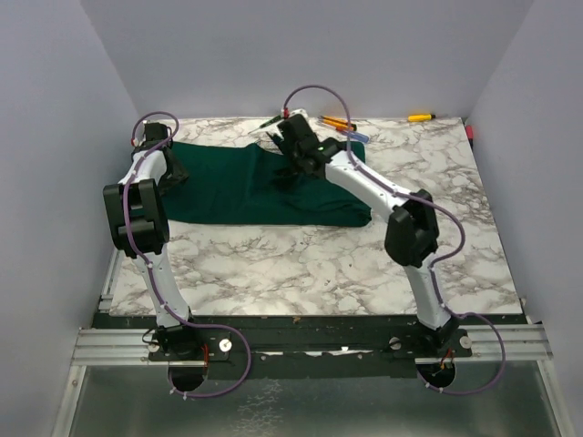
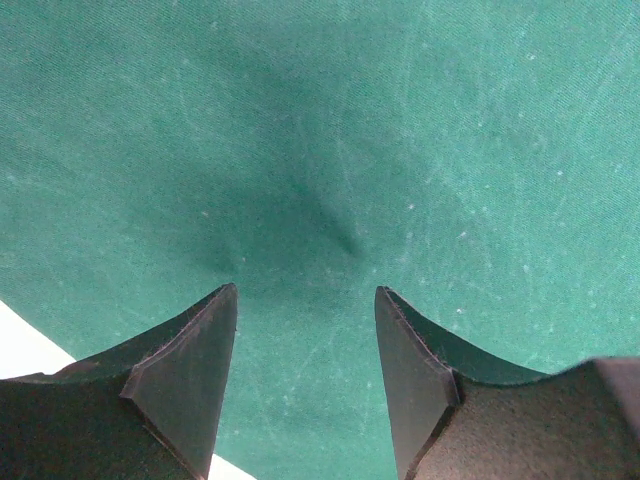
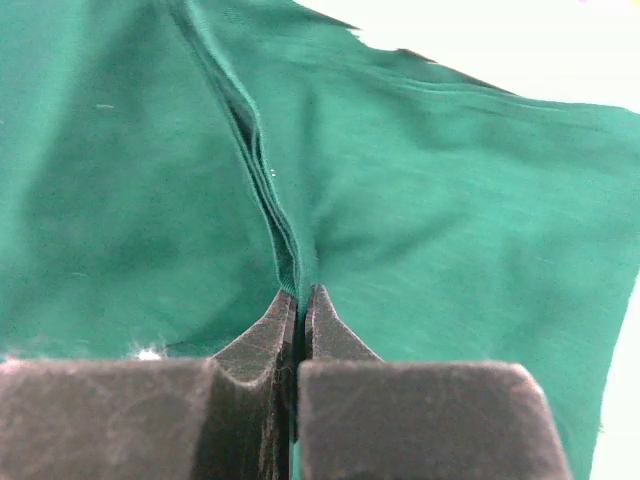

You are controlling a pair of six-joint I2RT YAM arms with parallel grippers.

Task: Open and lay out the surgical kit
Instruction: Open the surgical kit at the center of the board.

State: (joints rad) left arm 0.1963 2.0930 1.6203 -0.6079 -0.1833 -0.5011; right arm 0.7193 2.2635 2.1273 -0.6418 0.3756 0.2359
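**Top external: right gripper point(image 1: 290, 173) nipped on dark green cloth wrap point(image 1: 237, 187), left gripper point(image 1: 171, 171) spread open over it**

Wrap lies mostly flat on the white-grey marble tabletop point(image 1: 301, 273). It covers the far-left and ctr part, long side running left-right. Near edge is straight; the right end is rumpled under the right arm.

Right arm: base at near-right edge, upper link rising to a black elbow. White forearm reaches far and left, well above the wrap's right end, wrist tipped down. In right wrist cam the gripper point(image 3: 302, 292) has its black fingers point(image 3: 250, 350) pressed together w/ a raised ridge of the cloth point(image 3: 450, 200) caught btwn the tips. Several layered edges run away from the pinch. Pale tabletop point(image 3: 500, 40) shows past the cloth at top right.

Left arm: base near-left, upper link leaning left to a black elbow, forearm going far, wrist bent down at the wrap's left end. In left wrist cam the gripper point(image 2: 305, 291) has jaws well apart, nothing btwn them. It points at smooth cloth point(image 2: 320, 120) w/ one small pucker just beyond the tips. Can't tell if the tips touch the fabric. Sliver of white tabletop point(image 2: 20, 345) at lower left.

Along the table's far edge, off the wrap:
- green-handled tool point(image 1: 271, 121), just beyond the wrap's far edge
- orange-handled screwdrivers point(image 1: 335, 121), near the right wrist
- yellow-handled one point(image 1: 421, 116), well to the right
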